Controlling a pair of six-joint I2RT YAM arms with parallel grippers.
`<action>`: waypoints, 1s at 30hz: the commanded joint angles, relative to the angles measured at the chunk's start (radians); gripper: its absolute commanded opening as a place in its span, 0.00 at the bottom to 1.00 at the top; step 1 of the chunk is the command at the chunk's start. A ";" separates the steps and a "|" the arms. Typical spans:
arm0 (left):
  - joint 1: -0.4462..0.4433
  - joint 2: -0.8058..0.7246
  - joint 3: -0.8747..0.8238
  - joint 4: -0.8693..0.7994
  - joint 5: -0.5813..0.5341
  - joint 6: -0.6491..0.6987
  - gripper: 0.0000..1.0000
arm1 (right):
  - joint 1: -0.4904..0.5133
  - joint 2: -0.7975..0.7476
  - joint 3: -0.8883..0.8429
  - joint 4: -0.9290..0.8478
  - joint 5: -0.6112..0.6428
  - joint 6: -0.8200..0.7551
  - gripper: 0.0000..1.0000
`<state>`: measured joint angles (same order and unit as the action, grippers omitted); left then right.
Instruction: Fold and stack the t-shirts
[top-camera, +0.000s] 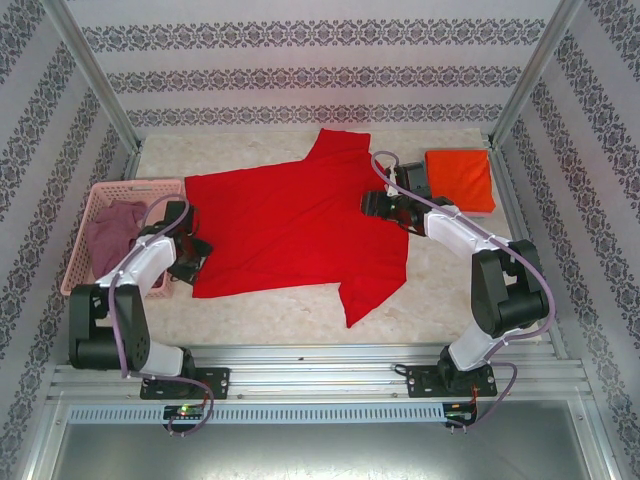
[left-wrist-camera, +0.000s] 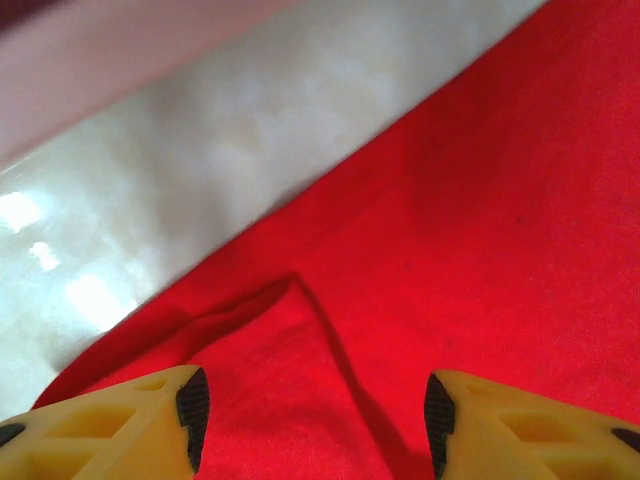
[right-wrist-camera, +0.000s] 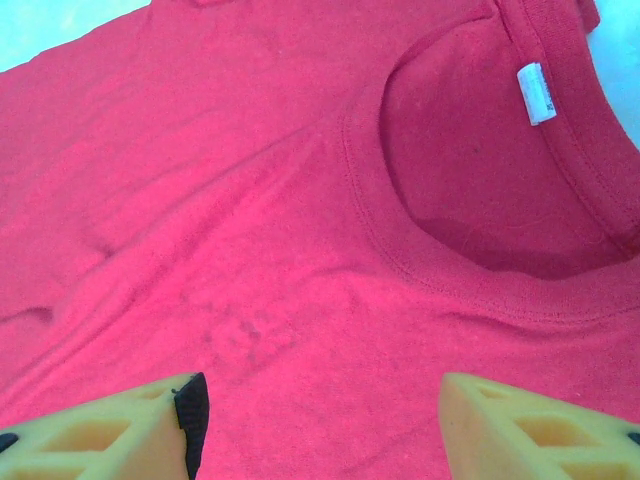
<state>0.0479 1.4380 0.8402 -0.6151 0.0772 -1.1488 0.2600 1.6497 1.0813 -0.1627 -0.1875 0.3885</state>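
A bright red t-shirt (top-camera: 290, 225) lies spread flat across the middle of the table, collar to the right, hem to the left. My left gripper (top-camera: 193, 255) hovers open over the shirt's hem edge (left-wrist-camera: 300, 300), where a small ridge of cloth rises. My right gripper (top-camera: 375, 205) is open well above the cloth beside the collar (right-wrist-camera: 440, 270) and its white label (right-wrist-camera: 537, 93). An orange t-shirt (top-camera: 460, 180) lies folded at the back right. A dusty mauve shirt (top-camera: 112, 232) is bunched in the basket. The teal shirt is out of view.
A pink lattice basket (top-camera: 90, 215) stands at the left edge, close to my left arm. Patterned walls and metal posts enclose the pale table (top-camera: 280, 315). A bare strip of table (left-wrist-camera: 200, 150) runs beside the hem.
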 joint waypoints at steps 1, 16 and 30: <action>0.004 0.055 0.025 0.028 0.007 0.002 0.57 | 0.013 -0.019 -0.003 0.004 0.016 0.000 0.63; 0.003 0.159 0.009 0.033 0.018 0.011 0.28 | 0.011 -0.011 -0.020 0.015 0.011 0.003 0.63; -0.030 0.038 0.025 -0.050 -0.060 0.016 0.41 | 0.006 -0.021 -0.039 0.038 0.010 0.015 0.63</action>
<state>0.0414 1.5379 0.8570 -0.5774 0.0502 -1.1446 0.2600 1.6497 1.0603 -0.1455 -0.1875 0.3931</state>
